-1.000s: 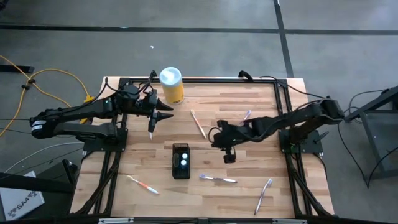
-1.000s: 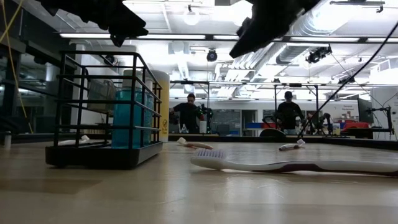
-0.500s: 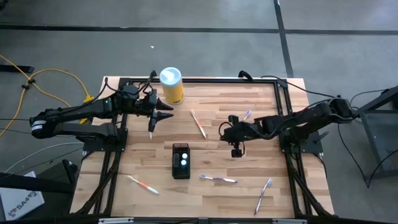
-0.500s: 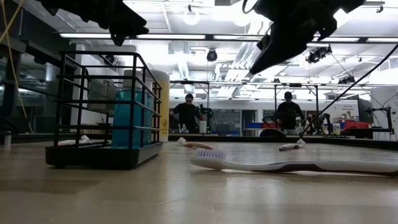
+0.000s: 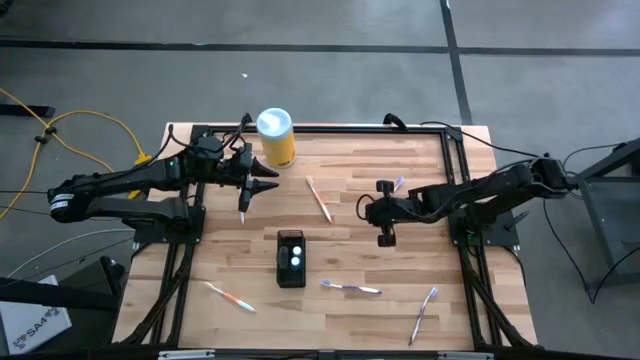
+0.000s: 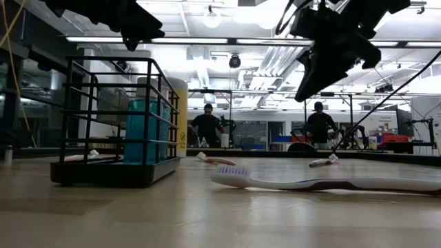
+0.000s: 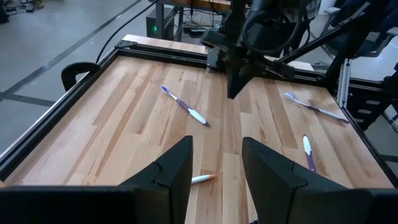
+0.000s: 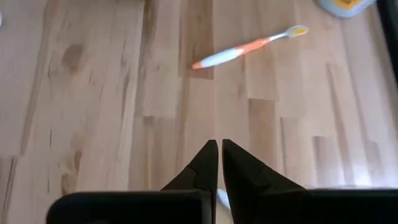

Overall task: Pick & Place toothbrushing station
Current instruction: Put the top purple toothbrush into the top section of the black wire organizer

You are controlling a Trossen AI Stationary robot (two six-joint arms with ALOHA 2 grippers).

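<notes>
While both grippers hang clear, holder sits alone

Small black rectangular toothbrushing station [image 5: 291, 258] stands mid-table, well apart from both arms. Right gripper [image 5: 385, 236], fingers pressed together and empty, hovers to its far right; left gripper [image 5: 268, 178], fingers parted, waits near the yellow cylindrical canister [image 5: 276, 137]

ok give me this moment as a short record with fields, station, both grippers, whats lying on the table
station: black toothbrushing station stands on the wooden table, near its middle, not held
left gripper: left gripper open, empty, by the yellow canister at the far left
right gripper: right gripper shut, empty, above bare wood to the right of the station
loose items: orange toothbrush between the arms; purple toothbrush just right of the station; others nearer the table's edges
background: two people stand far behind the table
</notes>
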